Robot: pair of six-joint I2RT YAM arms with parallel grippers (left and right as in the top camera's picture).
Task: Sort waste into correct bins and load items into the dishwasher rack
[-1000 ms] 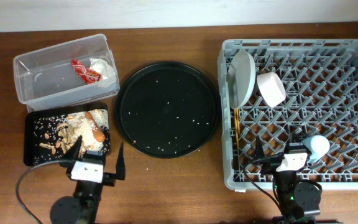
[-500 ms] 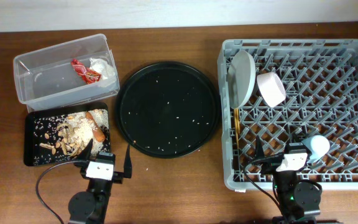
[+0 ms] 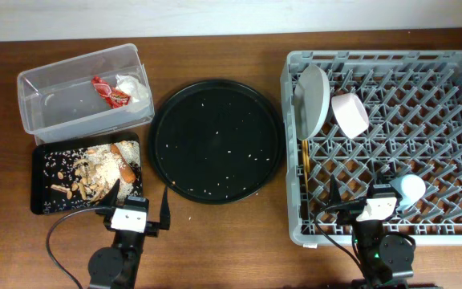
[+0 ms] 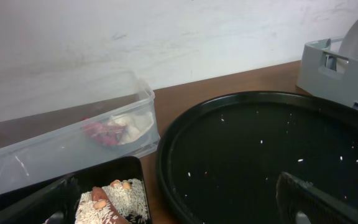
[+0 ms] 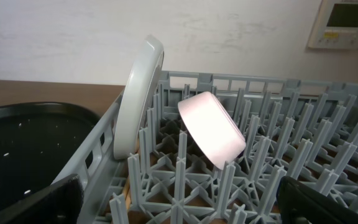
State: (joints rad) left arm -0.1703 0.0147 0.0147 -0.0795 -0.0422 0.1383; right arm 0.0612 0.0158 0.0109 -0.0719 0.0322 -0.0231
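Observation:
The grey dishwasher rack [image 3: 447, 120] holds the whitish plate [image 3: 314, 96] on edge, the white bowl [image 3: 350, 114], the light-blue cup [image 3: 412, 189] and the wooden chopsticks [image 3: 305, 172]. The clear tub [image 3: 54, 108] holds the red wrapper [image 3: 107, 91] and white napkin [image 3: 134, 86]. The shallow black tray [image 3: 42, 172] holds beige scraps and the orange carrot piece [image 3: 125, 171]. My left gripper [image 3: 140, 205] is open and empty at the front edge between the black tray and the round tray. My right gripper [image 3: 363, 193] is open and empty over the rack's front edge. Plate [image 5: 138, 93] and bowl [image 5: 211, 129] also show in the right wrist view.
A large round black tray [image 3: 216, 140] with scattered rice grains lies mid-table; it also shows in the left wrist view [image 4: 253, 155]. The clear tub [image 4: 61, 143] stands behind the scrap tray [image 4: 114, 199]. A white wall is at the back.
My left gripper moved right from in front of the black tray to the gap beside the round tray, then held still. The right arm has not moved.

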